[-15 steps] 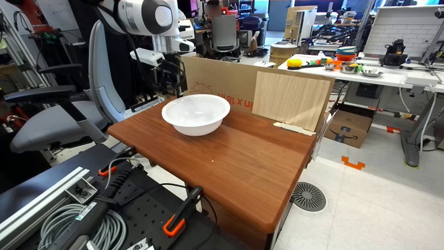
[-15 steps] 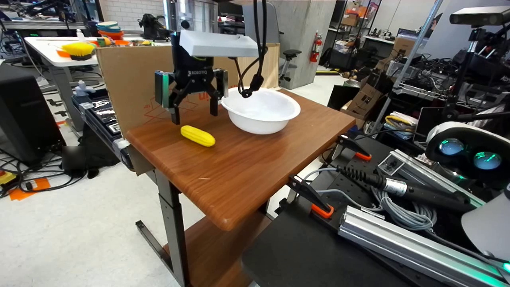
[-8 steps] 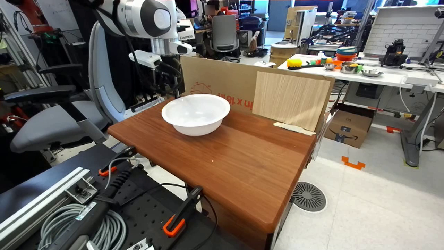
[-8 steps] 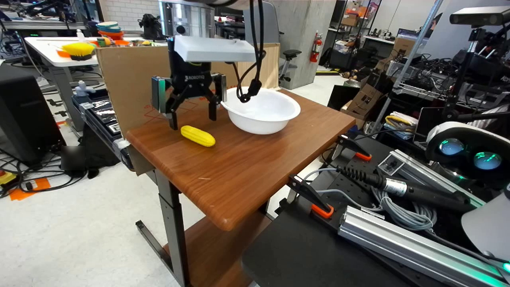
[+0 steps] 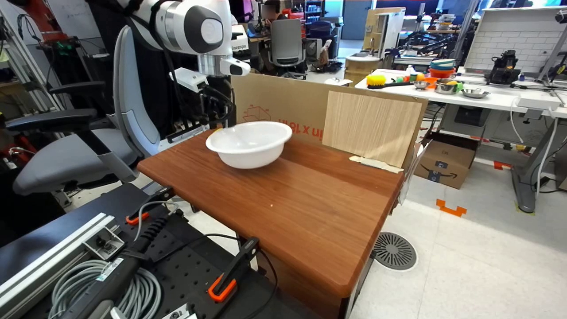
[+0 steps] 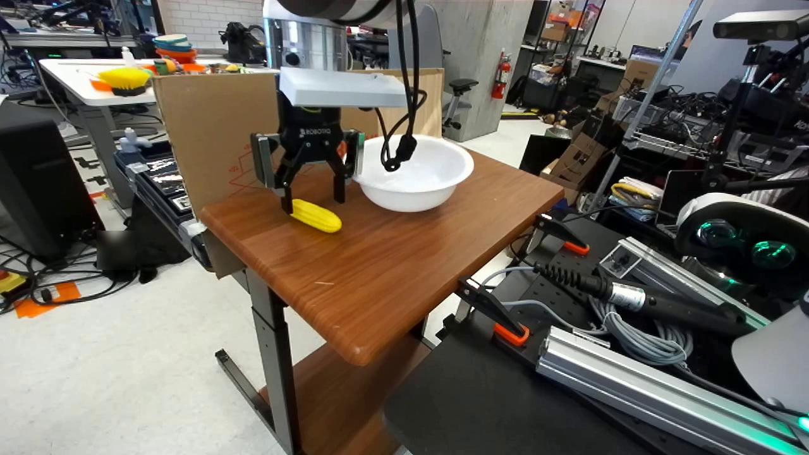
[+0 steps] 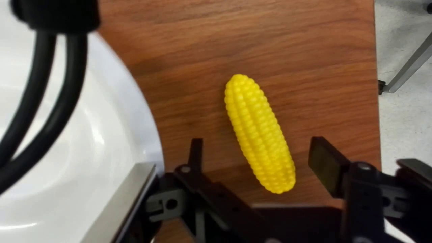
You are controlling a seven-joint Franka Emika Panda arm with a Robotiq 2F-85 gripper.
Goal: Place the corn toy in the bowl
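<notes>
The yellow corn toy [image 6: 318,217] lies on the wooden table beside the white bowl [image 6: 411,189]. In the wrist view the corn toy [image 7: 260,135] lies at a slant, its lower end between the spread fingers. My gripper [image 6: 313,196] is open and empty, low over the corn toy; one fingertip overlaps the toy's end in that exterior view. In the wrist view the gripper [image 7: 257,157] has one outer side overlapping the bowl's rim [image 7: 135,111]. In an exterior view the bowl [image 5: 250,150] looks slightly tilted and hides the fingertips and most of the corn toy.
The wooden table [image 6: 404,253] has a cardboard panel [image 6: 215,126] standing along its far edge. Cables [image 6: 404,148] hang beside the gripper, over the bowl. A black bench with orange-tipped clamps [image 6: 512,335] adjoins the table.
My gripper has moved down toward the corn toy and stayed open. The bowl has shifted slightly and its rim now looks tilted. The corn toy has not visibly moved.
</notes>
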